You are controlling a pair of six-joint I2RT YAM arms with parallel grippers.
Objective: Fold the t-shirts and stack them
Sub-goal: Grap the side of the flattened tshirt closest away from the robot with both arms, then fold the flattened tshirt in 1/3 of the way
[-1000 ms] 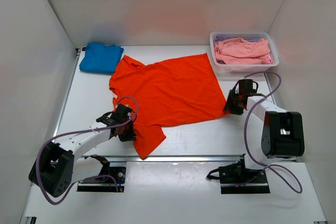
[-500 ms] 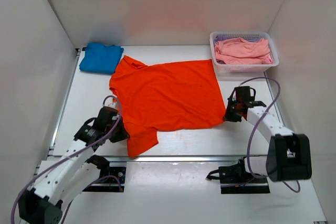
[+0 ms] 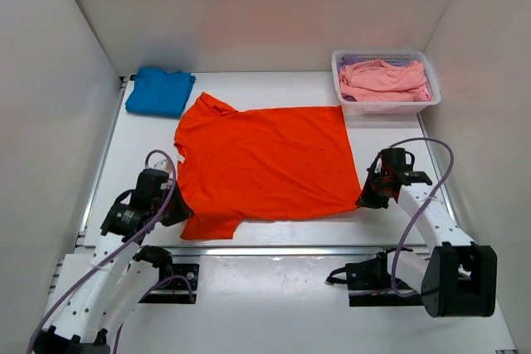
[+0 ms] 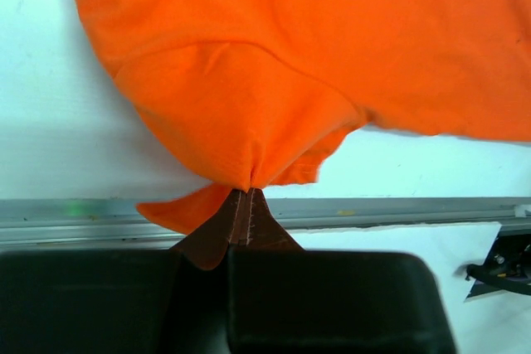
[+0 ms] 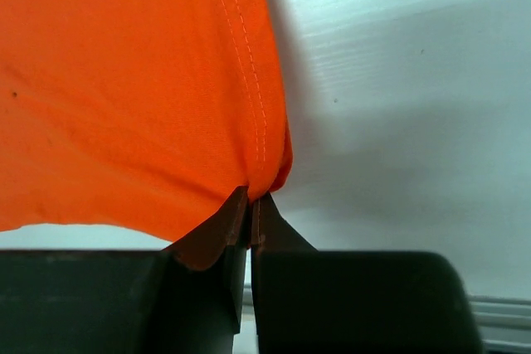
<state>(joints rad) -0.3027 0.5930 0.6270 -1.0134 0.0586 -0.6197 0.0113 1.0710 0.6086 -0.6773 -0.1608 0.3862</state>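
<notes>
While the white lattice basket (image 3: 386, 108) stands at the far right corner of the table (image 3: 315, 225), the orange t-shirt (image 3: 265, 159) lies spread nearly flat in front of it and off to its left. The shirt is turned sideways, with its hem on the basket's side and its collar on the side away from the basket. The far hem corner lies just beside the basket's near wall.

The right gripper (image 3: 369, 196) sits in front of the basket at the shirt's other hem corner. Its jaws are clenched on that corner. In the right wrist view the stitched hem runs down into the closed fingertips (image 5: 217, 238), and the cloth fans out flat from there.

The left gripper (image 3: 177, 207) is well away from the basket, at the shirt's near collar-side edge by the sleeve. It too is clamped on the orange cloth. In the left wrist view the fabric gathers to a point between the meeting fingertips (image 4: 211, 238) (a small flap sticks out beside them), and it bulges in soft folds above the pinch.

A blue t-shirt (image 3: 160, 91) lies folded at the table's far edge, across from the basket and apart from the orange shirt's far sleeve. Pink t-shirts (image 3: 383, 79) are heaped inside the basket, rising above its rim.
</notes>
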